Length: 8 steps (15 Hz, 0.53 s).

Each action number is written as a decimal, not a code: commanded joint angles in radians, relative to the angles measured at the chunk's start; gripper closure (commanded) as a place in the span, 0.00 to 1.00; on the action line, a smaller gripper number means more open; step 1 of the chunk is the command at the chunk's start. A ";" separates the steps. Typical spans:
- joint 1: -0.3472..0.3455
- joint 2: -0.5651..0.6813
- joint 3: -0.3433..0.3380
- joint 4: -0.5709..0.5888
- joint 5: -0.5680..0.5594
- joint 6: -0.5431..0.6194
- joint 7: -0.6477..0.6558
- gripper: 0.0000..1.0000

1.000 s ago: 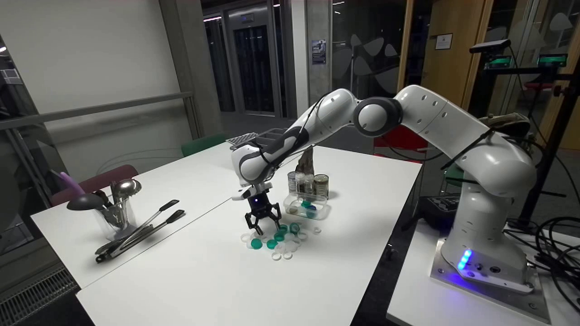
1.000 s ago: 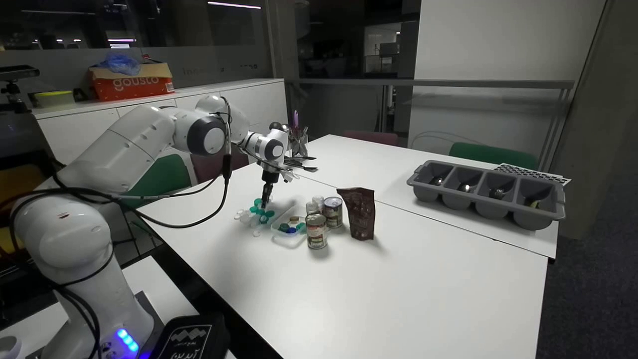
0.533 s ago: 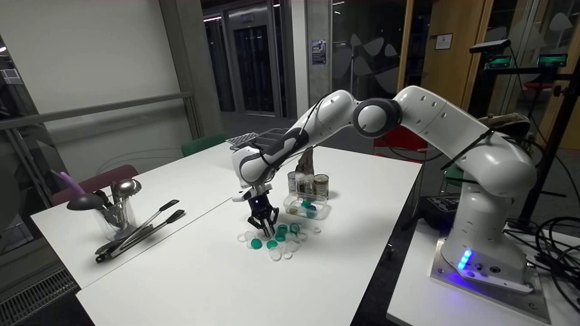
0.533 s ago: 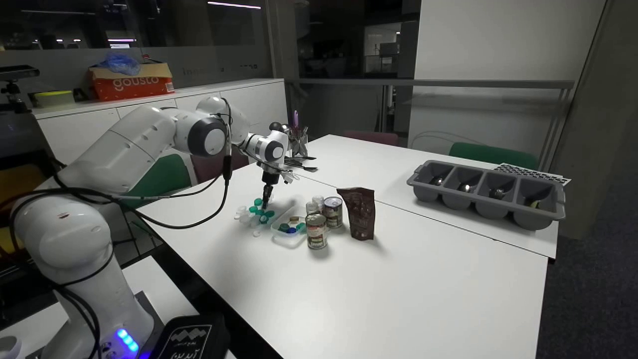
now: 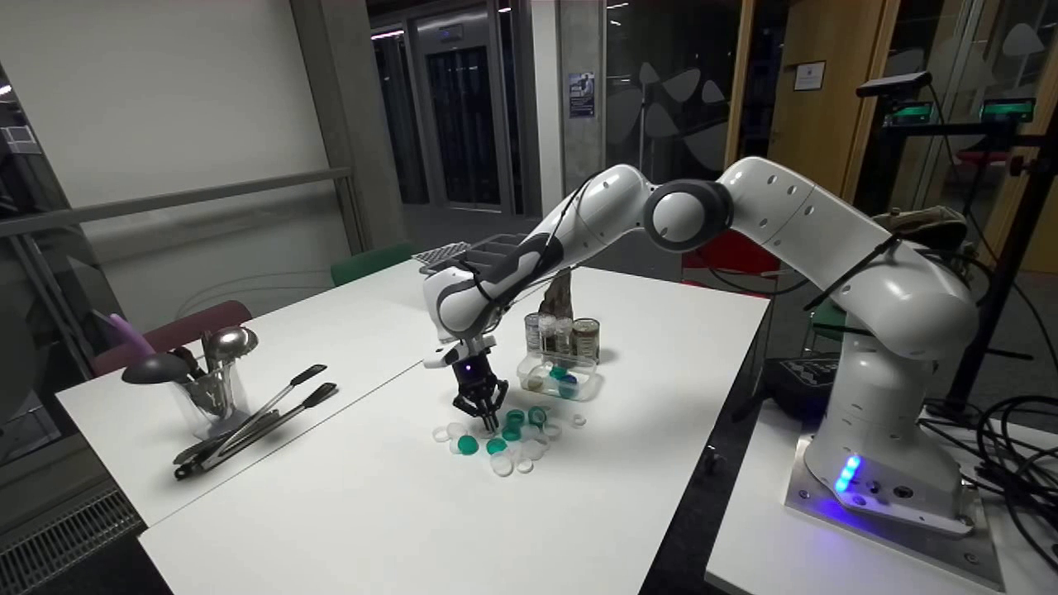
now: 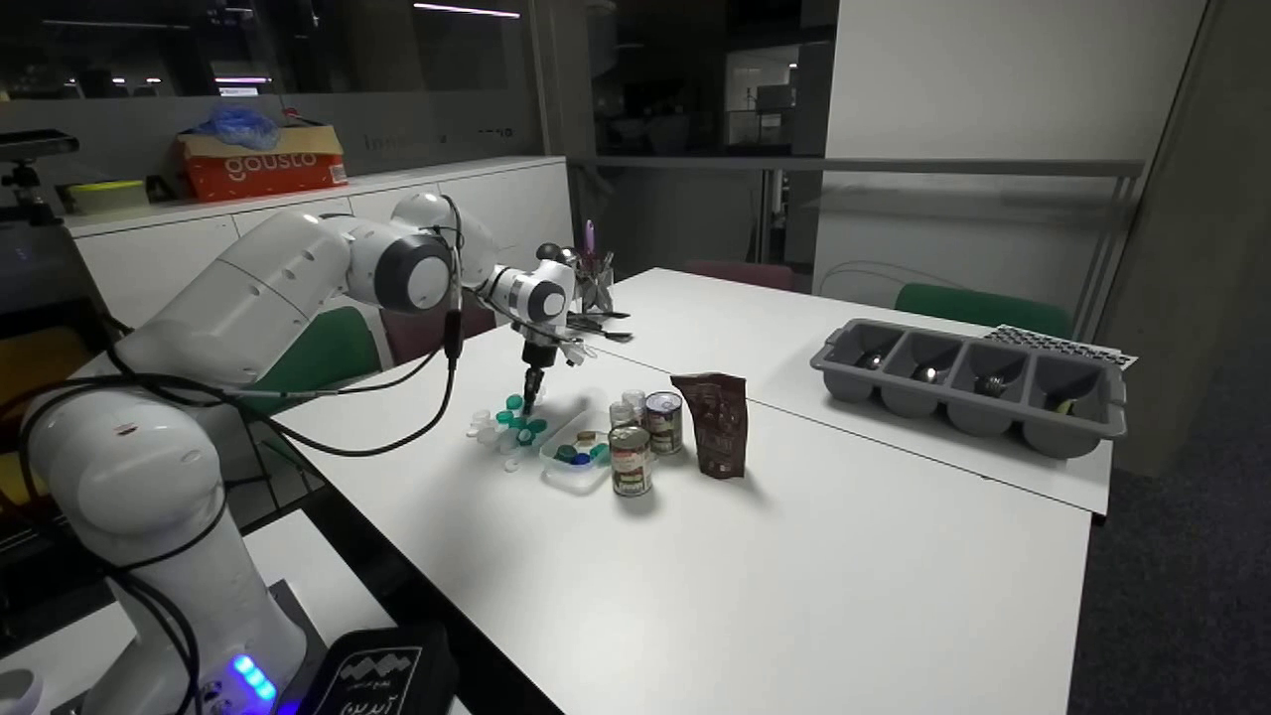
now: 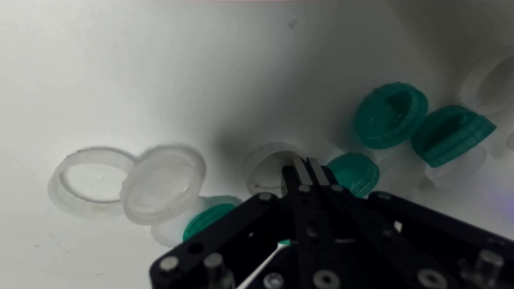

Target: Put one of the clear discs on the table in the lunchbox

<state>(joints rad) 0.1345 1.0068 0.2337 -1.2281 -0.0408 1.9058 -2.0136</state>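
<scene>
My gripper point(image 7: 308, 160) points down into the scattered discs, its fingers point(image 7: 299, 170) brought together. At its fingertips lies a clear disc point(image 7: 267, 172), partly covered by the finger on its left; whether its rim is pinched between the tips I cannot tell. Further left in the wrist view, a clear disc point(image 7: 162, 184) overlaps a clear ring-like one point(image 7: 94, 176). More clear discs point(image 5: 501, 464) lie toward the front of the cluster in an exterior view. The lunchbox point(image 5: 591, 384), a see-through tub holding green and blue caps, stands close behind the cluster, apart from my gripper.
Teal-green discs point(image 7: 391, 116) crowd round the fingertips. Tins point(image 6: 631, 462), small jars and a brown pouch point(image 6: 710, 427) stand by the lunchbox. Long tongs point(image 5: 248, 430) and a utensil cup point(image 5: 219, 401) are off to the side. A grey compartment tray point(image 6: 973, 382) stands farther away.
My gripper's fingers have come together from wide apart, while the arm has moved very little. A few clear discs near the fingertips and at the cluster's front have shifted slightly.
</scene>
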 commanded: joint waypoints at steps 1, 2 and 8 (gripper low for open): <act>-0.010 -0.046 0.018 -0.066 0.037 0.075 0.026 0.99; -0.009 -0.073 0.022 -0.106 0.047 0.118 0.048 0.99; -0.025 -0.185 0.048 -0.297 0.084 0.333 0.155 0.99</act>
<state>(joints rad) 0.1342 0.9428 0.2688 -1.3513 0.0120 2.1387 -1.9073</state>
